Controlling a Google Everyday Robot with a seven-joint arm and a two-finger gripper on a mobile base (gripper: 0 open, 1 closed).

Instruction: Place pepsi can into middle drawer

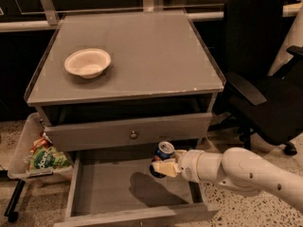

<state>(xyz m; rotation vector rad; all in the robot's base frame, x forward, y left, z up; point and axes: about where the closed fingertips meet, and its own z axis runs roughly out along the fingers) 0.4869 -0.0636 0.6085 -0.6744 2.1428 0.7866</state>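
Currently the pepsi can [165, 151] is in the air over the open middle drawer [106, 190], toward the drawer's right rear part, just below and in front of the closed drawer front [94, 135] above it. Silver top faces up and the can leans slightly to the right. Its lower body is partly hidden by the gripper.

Gripper [162, 166]: clenched on the can, with pale tan fingers [165, 168] wrapped across the can's lower half. It enters from the right at the end of a thick white arm [239, 170] that runs off the lower-right edge of the view. The can does not touch the drawer floor; a dark shadow [144, 189] lies on the floor beneath and slightly in front of it.

Drawer: pulled out fully toward the camera, with a flat grey floor and low side walls.

Surroundings:
- The closed drawer front carries a small round knob [133, 135] at its centre.
- The grey cabinet top [151, 46] holds a shallow white bowl [87, 62] on its left side.
- A black office chair [265, 74] stands to the right of the cabinet.
- A pale bin [20, 148] sits to the cabinet's left, with snack bags [43, 157] inside.
- Speckled floor [246, 213] shows at lower right.
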